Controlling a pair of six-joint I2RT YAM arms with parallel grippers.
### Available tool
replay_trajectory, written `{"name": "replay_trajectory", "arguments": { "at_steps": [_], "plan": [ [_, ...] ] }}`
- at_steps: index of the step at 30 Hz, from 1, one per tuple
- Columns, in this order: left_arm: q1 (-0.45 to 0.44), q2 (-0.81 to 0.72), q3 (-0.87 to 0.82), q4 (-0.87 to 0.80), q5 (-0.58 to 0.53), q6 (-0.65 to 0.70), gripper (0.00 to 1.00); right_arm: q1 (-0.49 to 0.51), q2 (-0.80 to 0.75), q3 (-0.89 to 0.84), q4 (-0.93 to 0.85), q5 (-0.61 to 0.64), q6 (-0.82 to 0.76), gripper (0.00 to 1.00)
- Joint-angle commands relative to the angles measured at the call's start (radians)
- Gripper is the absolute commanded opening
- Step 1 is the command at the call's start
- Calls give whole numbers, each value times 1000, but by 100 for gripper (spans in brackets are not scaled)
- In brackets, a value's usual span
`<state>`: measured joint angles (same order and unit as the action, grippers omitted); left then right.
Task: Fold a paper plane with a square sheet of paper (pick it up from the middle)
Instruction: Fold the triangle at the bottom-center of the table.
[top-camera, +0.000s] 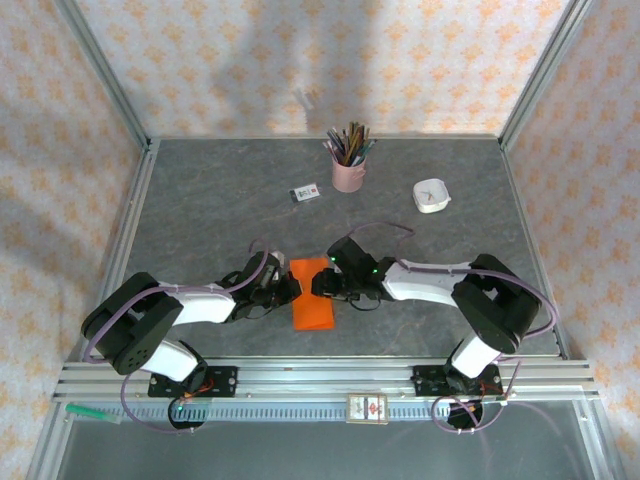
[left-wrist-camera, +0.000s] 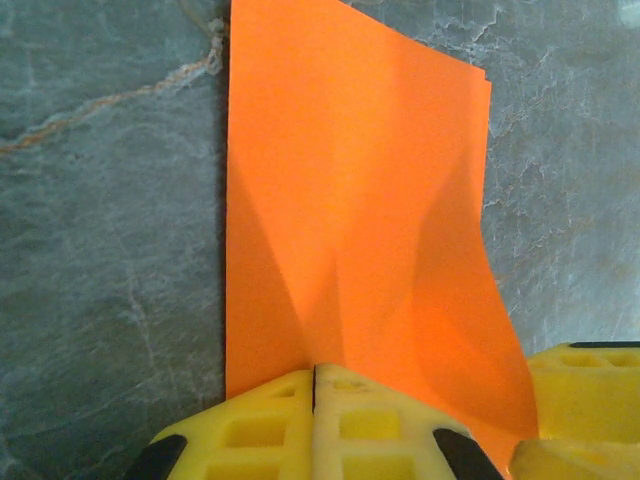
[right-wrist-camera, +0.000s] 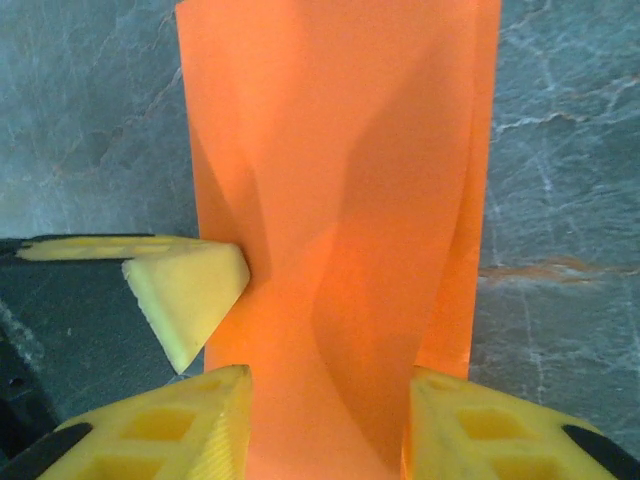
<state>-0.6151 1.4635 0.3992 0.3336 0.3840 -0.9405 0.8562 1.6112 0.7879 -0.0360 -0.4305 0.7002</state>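
Top external view: the square sheet of paper (top-camera: 312, 305), folded narrow, lies on the table (top-camera: 200, 200) between both grippers, its long axis running near to far. The left gripper (left-wrist-camera: 315, 378) has its 2 fingers together at one edge of the sheet. The right gripper (right-wrist-camera: 330, 385) has its fingers apart, astride the sheet.

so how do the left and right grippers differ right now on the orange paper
The left gripper has its jaws shut flat together, pinching one edge of the square sheet of paper. The right gripper has its jaws apart, with the paper running between them. The left gripper reaches in from the sheet's left side, the right gripper from its right side. Both work on the same sheet, which is buckled near them.
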Motion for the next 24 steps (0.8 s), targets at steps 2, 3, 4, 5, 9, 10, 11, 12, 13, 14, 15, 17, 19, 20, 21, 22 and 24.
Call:
{"name": "replay_trajectory", "arguments": {
  "at_steps": [2, 3, 4, 5, 9, 10, 11, 12, 13, 14, 15, 17, 19, 20, 21, 22, 24],
  "plan": [
    [-11, 27, -7, -123, -36, 34, 0, -6, 16, -13, 36, -16, 45, 39],
    [-11, 26, -7, -123, -36, 34, 0, -8, 20, -11, 38, -12, 51, 37],
    [-11, 26, -7, -123, -37, 34, 0, -11, 22, -10, 38, -8, 55, 36],
    [-11, 26, -5, -123, -37, 34, 0, -15, 22, -12, 38, -3, 61, 34],
    [-11, 27, -2, -126, -35, 37, 0, -31, 26, -19, 54, -2, 84, 27],
    [-11, 27, 0, -128, -36, 39, 0, -32, 28, -20, 56, -4, 87, 26],
    [-12, 26, 4, -131, -34, 41, 0, -34, 30, -19, 55, -7, 89, 25],
    [-11, 26, 9, -136, -37, 44, 0, -35, 32, -19, 53, -7, 90, 24],
    [-11, 27, 14, -140, -38, 46, 0, -37, 33, -19, 52, -9, 90, 23],
    [-11, 27, 21, -145, -39, 49, 0, -36, 32, -22, 53, -13, 90, 22],
    [-11, 27, 26, -146, -40, 51, 0, -37, 31, -26, 53, -14, 91, 22],
    [-11, 29, 33, -151, -42, 54, 0, -38, 26, -30, 50, -12, 90, 20],
    [-11, 31, 42, -158, -41, 57, 0, -39, 24, -33, 46, -14, 88, 19],
    [-11, 32, 45, -161, -41, 58, 0, -39, 23, -34, 45, -14, 88, 17],
    [-11, 32, 49, -162, -42, 58, 0, -41, 24, -36, 45, -15, 88, 16],
    [-11, 31, 53, -164, -42, 60, 0, -41, 25, -36, 45, -17, 88, 15],
    [-11, 29, 64, -173, -41, 64, 0, -42, 29, -33, 40, -21, 89, 13]
  ]
}}
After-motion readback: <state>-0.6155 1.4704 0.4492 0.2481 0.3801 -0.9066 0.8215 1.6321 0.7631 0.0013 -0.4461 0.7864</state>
